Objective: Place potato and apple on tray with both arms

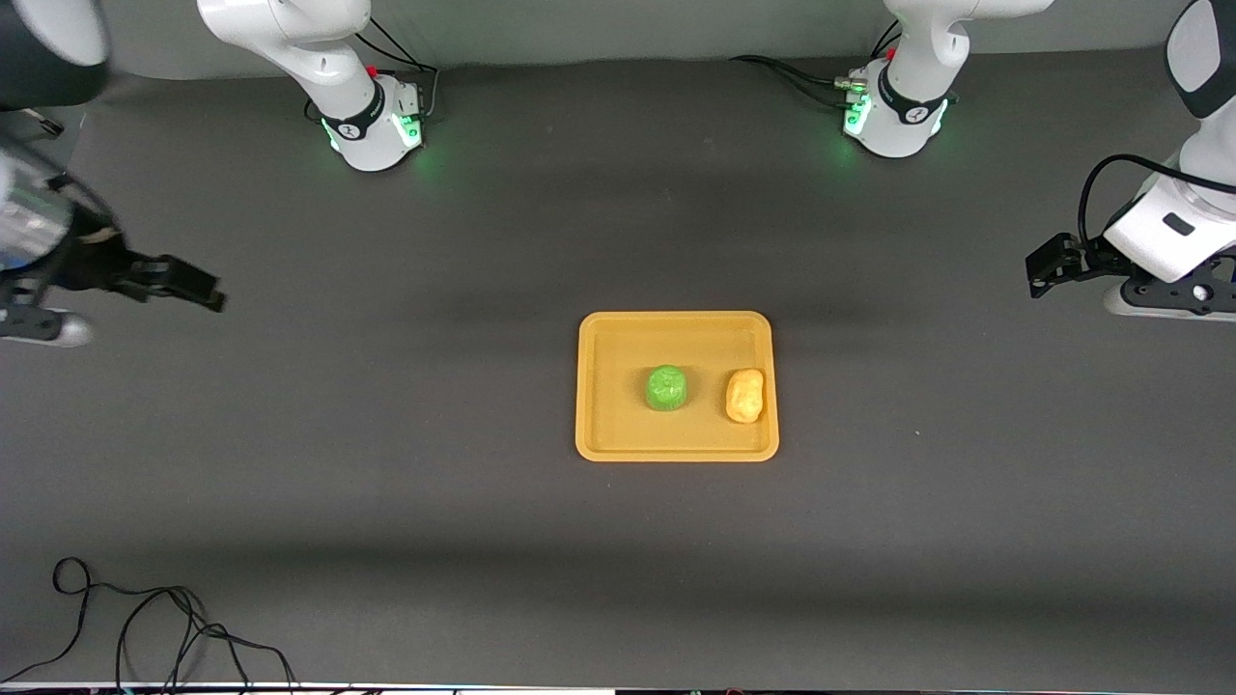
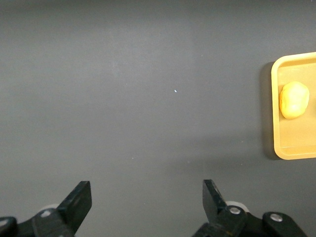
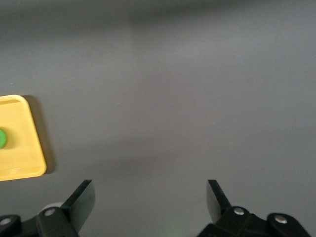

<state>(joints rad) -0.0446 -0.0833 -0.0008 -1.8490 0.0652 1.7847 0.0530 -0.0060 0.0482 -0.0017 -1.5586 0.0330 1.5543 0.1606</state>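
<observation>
Apple [image 1: 666,387] and potato [image 1: 744,396] both sit in tray [image 1: 676,450]; potato toward left arm's end. Your left gripper [image 2: 147,202] and right gripper [image 3: 150,200] hang wide open, empty, over bare table, well apart from tray.

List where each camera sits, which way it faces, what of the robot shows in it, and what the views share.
Front view: high across the table, facing both bases; tray holds apple and potato; right hand and left hand wait at the table ends.
Left wrist view: looks down past the open left hand at table, tray corner and potato.
Right wrist view: looks down past the open right hand at table, tray corner and apple edge.
Shared: the tray.
</observation>
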